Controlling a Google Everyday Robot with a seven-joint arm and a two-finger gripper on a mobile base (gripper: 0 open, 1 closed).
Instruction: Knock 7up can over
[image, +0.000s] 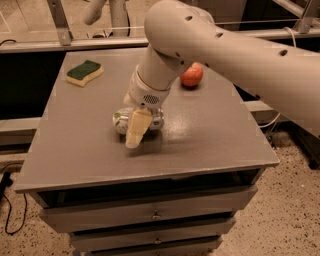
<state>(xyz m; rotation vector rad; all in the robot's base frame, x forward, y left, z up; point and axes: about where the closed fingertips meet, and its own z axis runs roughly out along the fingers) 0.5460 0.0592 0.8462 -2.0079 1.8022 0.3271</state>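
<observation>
White arm (210, 40) steeply downward, jaws at the 7up can (120, 121).

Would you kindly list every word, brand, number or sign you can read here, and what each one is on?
No text can be read.
7up can, on the table behind the end effector: label too blurred to read.
Sponge and apple: no text.

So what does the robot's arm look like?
The arm is a thick, smooth, cream-white tube with rounded joints and a few small dark holes in its shell. Near the wrist sits a round patch of tiny dots, like a grille. No cables show on it. Its gripper is a pale yellowish piece, at the 7up can in the middle of the table.
</observation>
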